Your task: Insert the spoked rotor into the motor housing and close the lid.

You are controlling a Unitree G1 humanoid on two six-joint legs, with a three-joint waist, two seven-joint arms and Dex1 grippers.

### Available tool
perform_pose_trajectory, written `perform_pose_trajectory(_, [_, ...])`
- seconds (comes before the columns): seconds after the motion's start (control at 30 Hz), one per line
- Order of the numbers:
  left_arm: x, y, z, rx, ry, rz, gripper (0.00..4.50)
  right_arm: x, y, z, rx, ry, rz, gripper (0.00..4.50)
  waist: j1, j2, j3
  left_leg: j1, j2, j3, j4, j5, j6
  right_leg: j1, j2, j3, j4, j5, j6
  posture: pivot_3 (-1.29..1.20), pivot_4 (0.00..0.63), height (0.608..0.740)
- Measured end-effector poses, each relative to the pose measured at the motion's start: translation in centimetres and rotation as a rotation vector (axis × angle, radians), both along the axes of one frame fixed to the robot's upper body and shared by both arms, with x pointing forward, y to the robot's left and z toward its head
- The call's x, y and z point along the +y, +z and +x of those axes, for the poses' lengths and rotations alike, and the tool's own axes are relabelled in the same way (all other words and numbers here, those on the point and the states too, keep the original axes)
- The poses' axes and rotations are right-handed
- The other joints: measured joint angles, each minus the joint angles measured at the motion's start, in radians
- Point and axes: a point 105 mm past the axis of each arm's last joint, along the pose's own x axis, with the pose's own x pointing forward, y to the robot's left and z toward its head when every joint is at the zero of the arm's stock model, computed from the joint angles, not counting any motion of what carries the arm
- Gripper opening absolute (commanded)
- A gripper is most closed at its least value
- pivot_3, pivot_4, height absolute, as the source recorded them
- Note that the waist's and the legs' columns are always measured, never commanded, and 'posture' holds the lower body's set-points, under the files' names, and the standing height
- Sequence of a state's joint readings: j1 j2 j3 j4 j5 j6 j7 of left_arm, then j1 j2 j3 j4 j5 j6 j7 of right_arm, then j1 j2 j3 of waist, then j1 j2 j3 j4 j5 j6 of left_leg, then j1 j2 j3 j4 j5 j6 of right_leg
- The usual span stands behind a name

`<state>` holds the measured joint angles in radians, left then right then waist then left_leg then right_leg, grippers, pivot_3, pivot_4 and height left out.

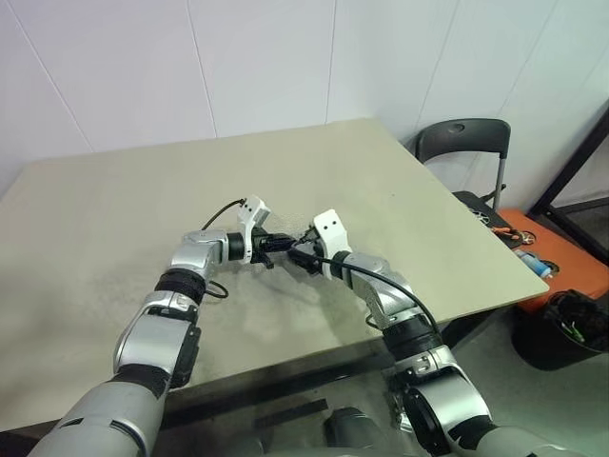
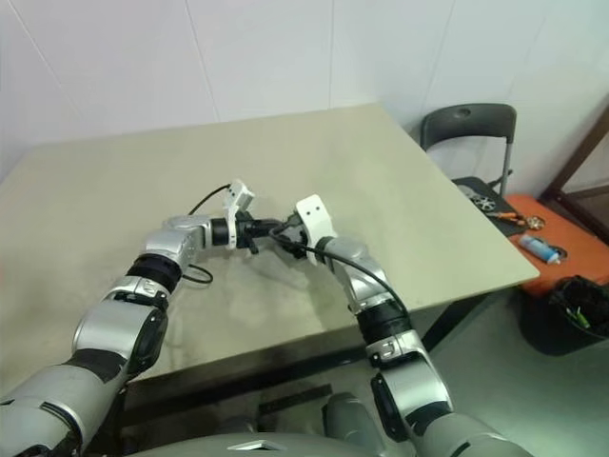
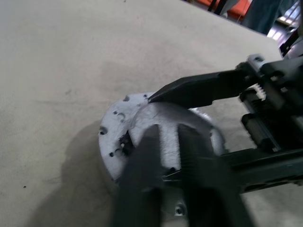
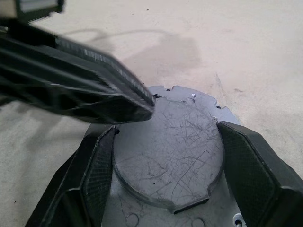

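The right gripper point(image 4: 163, 156) has its two black fingers point(image 4: 251, 165) spread wide, one on each side of the raised round face of the lid point(image 4: 168, 151), a flat light-grey scratched metal cap; the pads sit against or just beside its edge, so I judge it is grasping or steadying the part rather than standing free. The left gripper point(image 3: 173, 156) comes in from the opposite side with its fingers clenched together, their tips resting on or hanging just above the top of that same lid; it holds nothing between them that I can make out. Under the lid lies the motor housing point(image 3: 111, 142), a squat round silver-grey metal body with small screw holes around its flange, sitting on the beige matte surface point(image 1: 114, 209) near the front middle, just where the two grippers meet in the head views. No copper windings and no spoked rotor can be seen, since the cap covers the opening, so I judge the rotor is already inside and the lid is laid on; what seems left is pressing or turning it fully home and letting go, though whether it is seated flush I cannot tell. Beyond the surface's right edge stand a dark chair point(image 1: 463, 143) and an orange tray point(image 1: 561, 262) of tools
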<state>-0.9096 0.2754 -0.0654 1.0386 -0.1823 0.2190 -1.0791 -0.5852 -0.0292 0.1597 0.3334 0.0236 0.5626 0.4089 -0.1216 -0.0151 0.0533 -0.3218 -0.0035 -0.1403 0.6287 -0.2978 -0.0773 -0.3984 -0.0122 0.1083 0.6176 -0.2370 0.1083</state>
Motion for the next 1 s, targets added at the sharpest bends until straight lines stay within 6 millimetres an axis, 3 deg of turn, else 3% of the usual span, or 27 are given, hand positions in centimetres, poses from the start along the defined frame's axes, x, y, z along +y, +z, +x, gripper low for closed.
perform_pose_trajectory(0.23, [-2.0,0.5,0.2,0.000,-0.024,-0.022,0.03,-0.3,0.1,-0.2,-0.001,-0.024,0.010,3.04,0.003,0.000,0.000,-0.001,0.000,0.000,-0.001,-0.001,0.001,0.000,0.000,0.000,-0.001,-0.001,0.002,0.00,0.000,0.740])
perform_pose_trajectory(1.0, [-2.4,0.6,-0.9,-0.051,-0.181,0.041,0.03,-1.4,0.4,-0.9,0.087,0.009,0.038,3.04,0.019,0.000,-0.001,0.000,0.000,0.000,-0.002,-0.006,0.010,0.000,-0.001,-0.001,-0.002,-0.002,0.000,0.00,0.000,0.740])
